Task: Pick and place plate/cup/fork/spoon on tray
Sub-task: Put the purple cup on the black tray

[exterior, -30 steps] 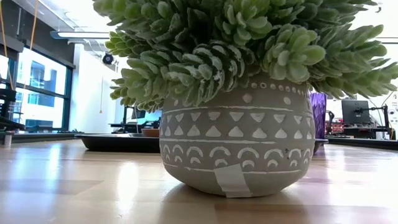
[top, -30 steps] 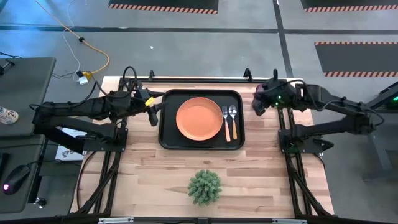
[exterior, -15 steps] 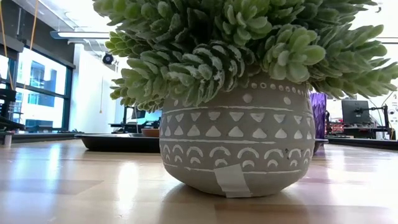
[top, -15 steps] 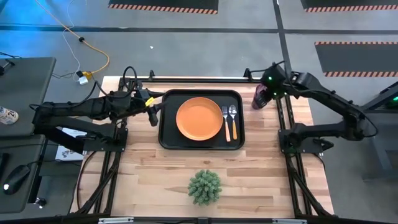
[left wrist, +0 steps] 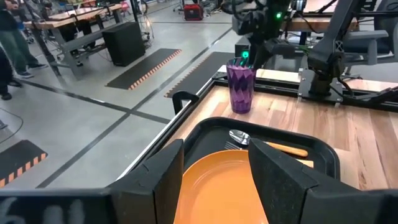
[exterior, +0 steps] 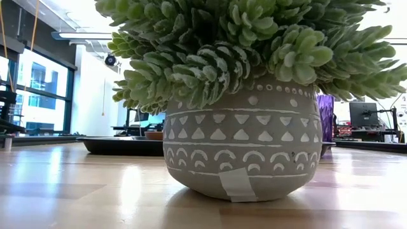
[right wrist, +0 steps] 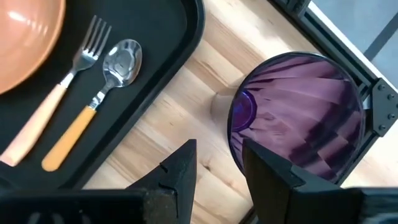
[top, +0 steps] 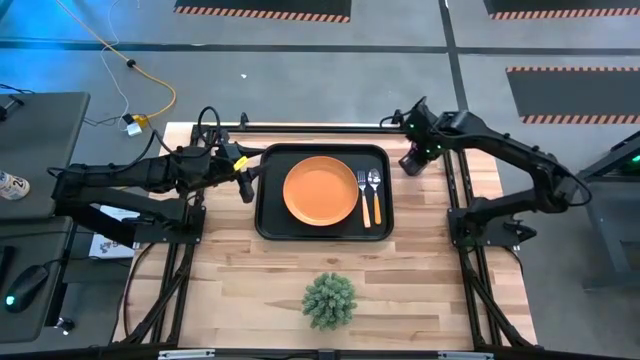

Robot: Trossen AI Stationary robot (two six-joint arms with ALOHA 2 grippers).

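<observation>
The left gripper [top: 246, 184] is waiting with its fingers wide apart, just beside the tray [top: 272, 222]. On the tray, the plate [top: 320, 191], fork [top: 363, 190] and spoon [top: 375, 192] are lying side by side. The right gripper [top: 411, 160] is hanging right over the cup [right wrist: 297, 112], fingers apart and holding nothing; the cup is standing on the table just off the tray.

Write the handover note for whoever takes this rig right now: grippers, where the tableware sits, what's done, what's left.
Left gripper: open, empty, parked at the tray's left edge.
Right gripper: open, poised just above the cup, one finger over its mouth and one outside the rim; not gripping.
Done: plate, fork and spoon lie on the tray, cutlery right of the plate.
Left: the cup stands upright on the bare table, off the tray's far right corner. Grasp it and set it on the tray.
</observation>
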